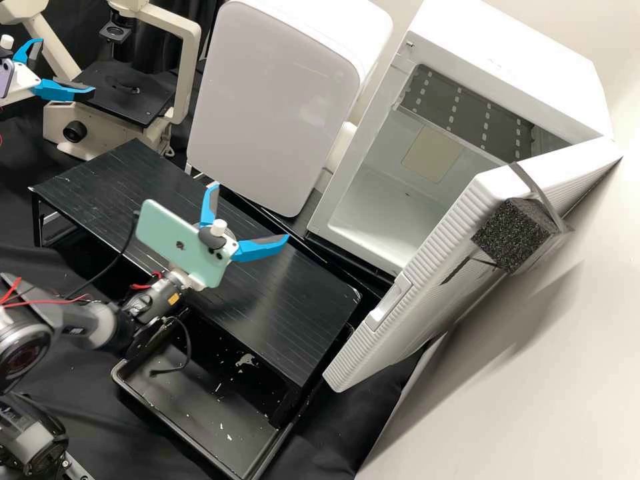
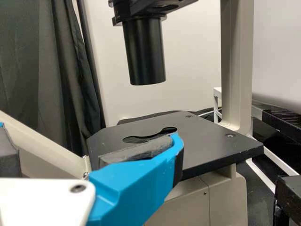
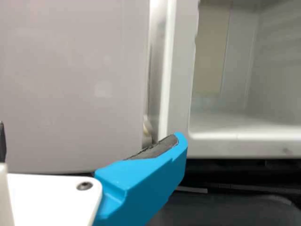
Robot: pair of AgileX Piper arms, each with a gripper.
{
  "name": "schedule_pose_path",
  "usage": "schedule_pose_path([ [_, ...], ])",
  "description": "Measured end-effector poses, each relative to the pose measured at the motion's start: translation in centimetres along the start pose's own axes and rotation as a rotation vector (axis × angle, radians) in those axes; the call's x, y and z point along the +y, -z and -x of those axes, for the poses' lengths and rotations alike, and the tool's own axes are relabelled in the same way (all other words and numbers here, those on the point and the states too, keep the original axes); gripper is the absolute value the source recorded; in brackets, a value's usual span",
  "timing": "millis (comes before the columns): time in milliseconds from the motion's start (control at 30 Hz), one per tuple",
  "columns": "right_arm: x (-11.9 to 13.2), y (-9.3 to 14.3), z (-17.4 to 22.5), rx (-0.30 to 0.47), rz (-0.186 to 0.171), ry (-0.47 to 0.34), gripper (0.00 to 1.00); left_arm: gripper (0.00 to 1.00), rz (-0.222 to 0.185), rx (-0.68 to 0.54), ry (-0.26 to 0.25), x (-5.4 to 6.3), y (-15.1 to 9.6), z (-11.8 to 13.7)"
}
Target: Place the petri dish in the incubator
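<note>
Right pincer, spread with nothing in its grip, hangs above the black surface. At about 2 o'clock from it stands the incubator, its door swung out, which leaves the mouth free for loading. A foam block is strapped to that door, perhaps as something to push against. Left pincer, also spread and empty, is at 10 o'clock near the microscope stage, seemingly placed for work there. Whether the petri dish is already inside cannot be told.
</note>
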Motion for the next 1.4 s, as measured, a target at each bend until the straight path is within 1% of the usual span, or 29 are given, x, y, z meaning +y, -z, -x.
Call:
schedule_pose_path([
  [67,-0.4,0.4,0.9,0.016,-0.007,0.003,1.0,1.0,0.0,0.0,0.0,0.0,0.0,0.0],
  [267,-2.5,0.6,2.7,0.01,0.038,0.091,1.0,1.0,0.0,0.0,0.0,0.0,0.0,0.0],
  [367,-2.7,0.2,3.2,-0.018,0.049,0.101,1.0,1.0,0.0,0.0,0.0,0.0,0.0,0.0],
  [533,-2.7,-0.4,3.2,-0.06,0.039,0.086,1.0,1.0,0.0,0.0,0.0,0.0,0.0,0.0],
  [767,-3.6,-1.2,3.1,-0.1,0.04,0.13,1.0,1.0,0.0,0.0,0.0,0.0,0.0,0.0],
  [867,-3.7,-1.4,3.0,-0.098,0.046,0.146,1.0,1.0,0.0,0.0,0.0,0.0,0.0,0.0],
  [1033,-4.3,-2.0,3.0,-0.118,0.03,0.181,1.0,1.0,0.0,0.0,0.0,0.0,0.0,0.0],
  [1133,-4.7,-2.3,3.0,-0.124,0.035,0.208,1.0,1.0,0.0,0.0,0.0,0.0,0.0,0.0],
  [1400,-5.1,-2.6,2.7,-0.113,0.03,0.218,1.0,1.0,0.0,0.0,0.0,0.0,0.0,0.0],
])
